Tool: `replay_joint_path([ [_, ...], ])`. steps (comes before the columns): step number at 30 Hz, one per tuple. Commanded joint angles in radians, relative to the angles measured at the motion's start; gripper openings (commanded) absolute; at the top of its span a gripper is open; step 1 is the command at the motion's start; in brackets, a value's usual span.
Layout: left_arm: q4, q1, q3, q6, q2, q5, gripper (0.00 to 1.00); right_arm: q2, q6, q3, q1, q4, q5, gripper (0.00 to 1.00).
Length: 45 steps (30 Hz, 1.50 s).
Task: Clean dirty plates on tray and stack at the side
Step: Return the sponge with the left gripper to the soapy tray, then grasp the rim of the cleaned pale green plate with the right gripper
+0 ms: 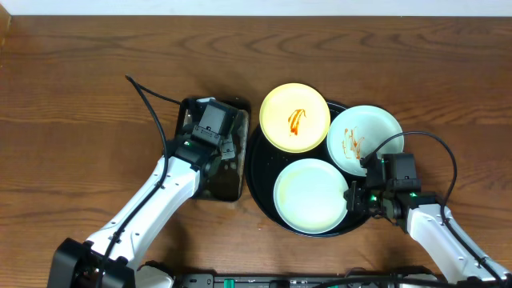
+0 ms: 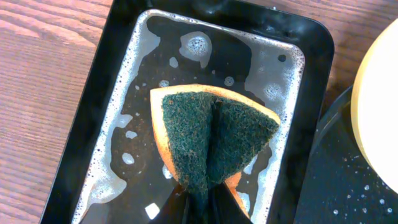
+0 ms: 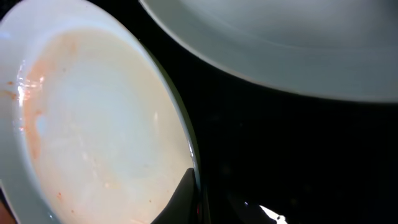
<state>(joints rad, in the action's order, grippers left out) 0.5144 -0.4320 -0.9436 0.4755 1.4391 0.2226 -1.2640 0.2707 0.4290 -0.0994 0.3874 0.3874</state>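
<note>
The round black tray (image 1: 258,166) carries three plates. The pale yellow plate (image 1: 294,118) at the back has an orange-red smear. A mint-white plate (image 1: 364,140) at the right is smeared too. The front mint-white plate (image 1: 310,194) shows a faint orange film (image 3: 93,118). My right gripper (image 1: 353,197) (image 3: 194,196) is shut on this front plate's right rim, one finger (image 3: 183,193) lying inside the rim. My left gripper (image 1: 216,146) (image 2: 200,198) is shut on a folded green-and-yellow sponge (image 2: 211,137) over the soapy pan.
The rectangular black pan (image 1: 228,186) (image 2: 87,124) with foamy water sits just left of the tray, nearly touching it. In the left wrist view the yellow plate's edge (image 2: 379,99) and the tray (image 2: 336,180) show at the right. Bare wooden table surrounds everything.
</note>
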Motion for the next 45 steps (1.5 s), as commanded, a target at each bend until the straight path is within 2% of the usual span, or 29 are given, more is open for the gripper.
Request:
replay_joint_path([
  [1,0.001,0.006,0.006,0.017,0.009,0.002,0.07,-0.006,0.002,-0.006,0.006,-0.060,0.098,0.01],
  [5,0.001,0.005,0.006,0.017,0.009,0.001,0.08,0.007,-0.005,0.010,0.006,-0.124,0.095,0.01],
  [8,0.001,0.006,0.006,0.017,0.009,0.001,0.08,0.022,-0.025,0.055,0.006,-0.095,0.094,0.01],
  [16,0.001,0.006,0.006,0.017,0.009,0.001,0.08,0.023,-0.089,0.271,0.006,0.282,-0.090,0.01],
  [22,0.001,0.006,0.006,0.017,0.009,0.001,0.08,0.022,-0.089,0.366,0.006,0.426,-0.202,0.01],
  [26,0.001,0.005,0.006,0.017,0.009,0.001,0.08,0.022,-0.073,0.426,0.006,0.505,-0.204,0.01],
  [36,0.001,0.005,0.006,0.017,0.009,0.001,0.08,0.021,-0.018,0.443,0.006,0.642,-0.261,0.01],
  [45,0.002,0.005,0.006,0.017,0.009,0.001,0.08,0.021,0.009,0.477,0.006,0.589,-0.384,0.01],
])
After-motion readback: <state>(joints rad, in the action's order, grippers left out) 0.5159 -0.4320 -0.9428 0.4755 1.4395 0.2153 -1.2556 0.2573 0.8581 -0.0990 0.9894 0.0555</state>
